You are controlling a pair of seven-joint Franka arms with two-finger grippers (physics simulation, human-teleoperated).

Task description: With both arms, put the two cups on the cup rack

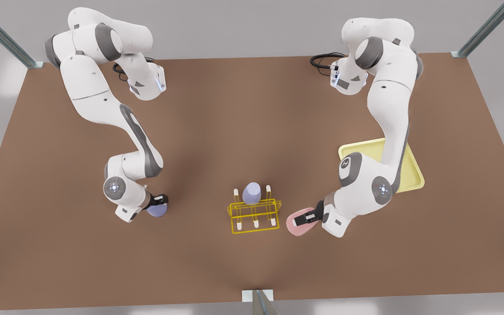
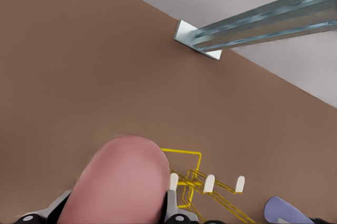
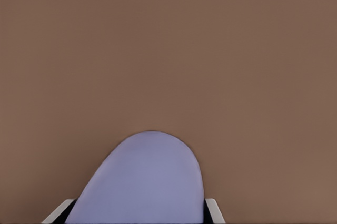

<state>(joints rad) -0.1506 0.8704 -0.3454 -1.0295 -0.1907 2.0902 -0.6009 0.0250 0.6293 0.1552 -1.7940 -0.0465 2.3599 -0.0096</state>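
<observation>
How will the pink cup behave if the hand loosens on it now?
The pink cup lies tilted in the left hand beside the rack. Its round, tapered sides look smooth, so it may slip. Set down like this, it would probably roll in a curve. It seems stiff and light.

A brown table (image 1: 252, 113) bears the yellow rack (image 1: 254, 214) and tray (image 1: 414, 175).

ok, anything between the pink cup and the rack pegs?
Nothing visible. The left pincer holds the pink cup just off the rack on the front view's right, bare table between. A lavender cup already sits on a back peg; the near pegs are free.
</observation>
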